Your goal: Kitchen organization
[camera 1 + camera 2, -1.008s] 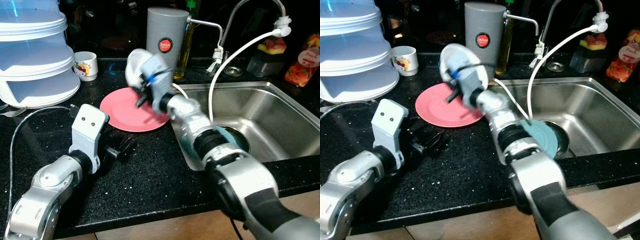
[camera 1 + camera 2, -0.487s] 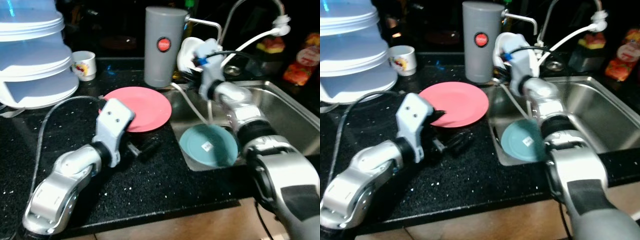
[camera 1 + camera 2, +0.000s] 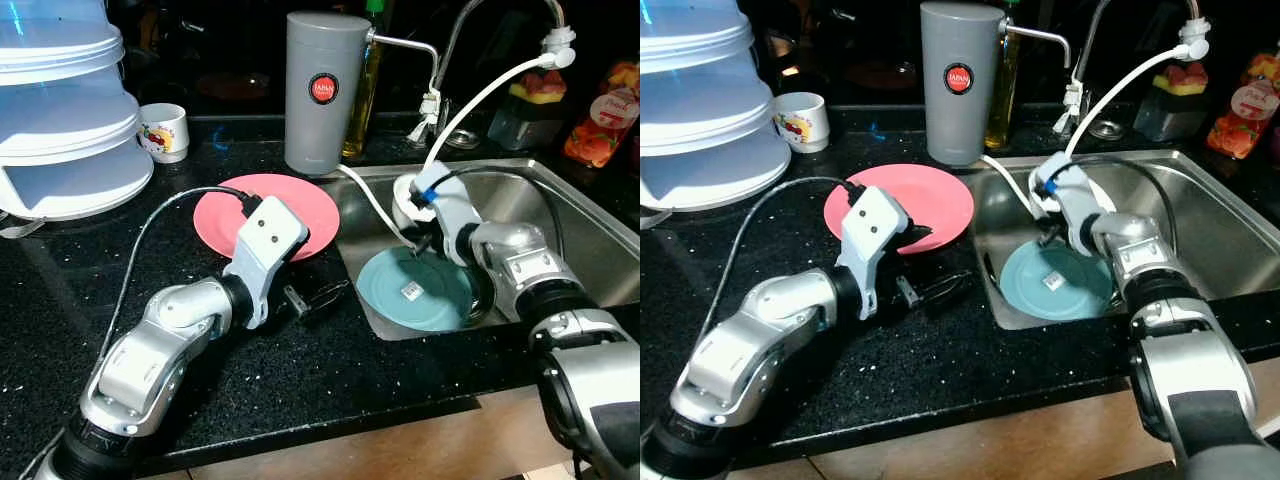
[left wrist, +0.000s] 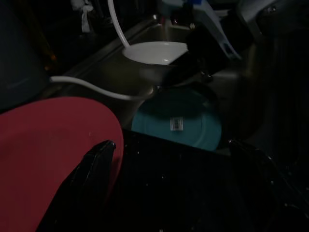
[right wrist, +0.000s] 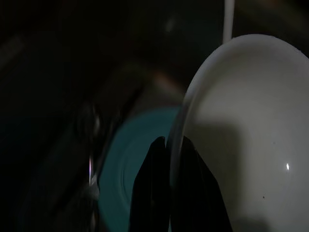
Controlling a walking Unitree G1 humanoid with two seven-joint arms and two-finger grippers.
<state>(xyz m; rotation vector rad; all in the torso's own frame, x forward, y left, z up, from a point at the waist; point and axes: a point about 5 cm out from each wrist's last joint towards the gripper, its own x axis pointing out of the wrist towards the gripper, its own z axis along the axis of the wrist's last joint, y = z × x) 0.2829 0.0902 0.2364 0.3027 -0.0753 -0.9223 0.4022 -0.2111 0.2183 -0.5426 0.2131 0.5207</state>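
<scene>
My right gripper (image 5: 171, 145) is shut on the rim of a white bowl (image 3: 408, 192). It holds the bowl tilted, low inside the steel sink (image 3: 560, 215), just above a teal plate (image 3: 415, 290) that lies on the sink bottom. A pink plate (image 3: 225, 208) rests on the black counter left of the sink. My left gripper (image 3: 928, 262) is open at the near right edge of the pink plate, with one finger over the rim and the other on the counter. In the left wrist view its fingers (image 4: 99, 157) are spread, and the pink plate (image 4: 43, 145) lies beside them.
A grey canister (image 3: 320, 90) and an oil bottle stand behind the pink plate. The faucet and a white hose (image 3: 480, 105) arch over the sink. Stacked white containers (image 3: 60, 130) and a small mug (image 3: 165, 130) sit at the back left. Juice bottles (image 3: 600, 125) stand at the back right.
My right gripper carried the white bowl from above the pink plate, past the faucet, down into the sink over the teal plate. My left gripper moved right to the pink plate's edge.
</scene>
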